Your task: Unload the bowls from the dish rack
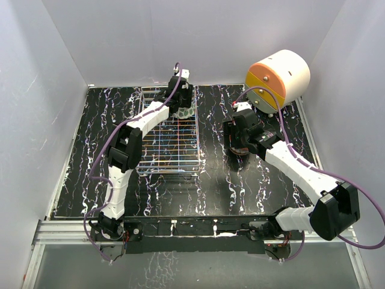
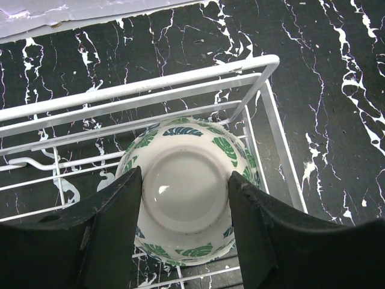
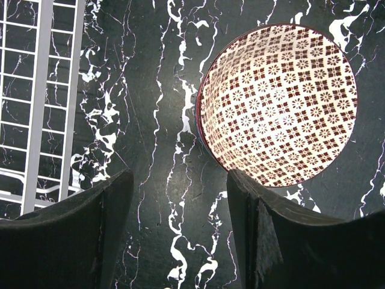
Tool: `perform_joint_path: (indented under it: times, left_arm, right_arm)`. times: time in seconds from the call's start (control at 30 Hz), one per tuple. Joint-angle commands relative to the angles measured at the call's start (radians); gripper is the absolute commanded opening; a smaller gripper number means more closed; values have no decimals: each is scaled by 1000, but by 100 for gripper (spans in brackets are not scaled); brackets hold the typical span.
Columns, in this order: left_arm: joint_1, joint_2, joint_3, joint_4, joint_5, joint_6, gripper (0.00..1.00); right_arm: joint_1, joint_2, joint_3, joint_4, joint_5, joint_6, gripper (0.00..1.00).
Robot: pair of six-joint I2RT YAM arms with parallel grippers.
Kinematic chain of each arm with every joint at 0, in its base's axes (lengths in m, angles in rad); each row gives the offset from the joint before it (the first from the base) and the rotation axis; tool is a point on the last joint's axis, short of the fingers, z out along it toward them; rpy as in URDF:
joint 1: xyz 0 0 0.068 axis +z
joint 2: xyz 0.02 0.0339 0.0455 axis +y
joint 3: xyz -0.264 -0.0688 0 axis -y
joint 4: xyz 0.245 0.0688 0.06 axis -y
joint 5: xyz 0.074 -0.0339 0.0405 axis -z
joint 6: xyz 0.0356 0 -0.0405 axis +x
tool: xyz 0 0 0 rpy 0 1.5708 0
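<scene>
Green-leaf bowl (image 2: 180, 150) sits between left gripper (image 2: 185, 198) jaws.

A white-and-orange cylinder (image 1: 278, 78) lies on its side at the black marbled tabletop's (image 1: 240, 192) far right corner.

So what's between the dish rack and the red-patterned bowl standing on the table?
Nothing but bare black marbled tabletop lies between the dish rack and the red-patterned bowl; the right wrist view shows that stretch clearly.
</scene>
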Motion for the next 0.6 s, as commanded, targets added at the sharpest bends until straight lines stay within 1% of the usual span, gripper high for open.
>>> perform_joint_path:
  times: [0.0,0.3,0.57]
  left_arm:
    - [3,-46,19,-60,0,-4,40]
    - [21,-131,-24,-60,-19,-31,40]
    - [39,-202,-69,-55,11,-38,40]
  right_arm:
    - [-2,-15,16,55,16,-5,66]
    - [-2,-21,20,60,-9,2,66]
    - [-2,-33,27,63,-44,7,66]
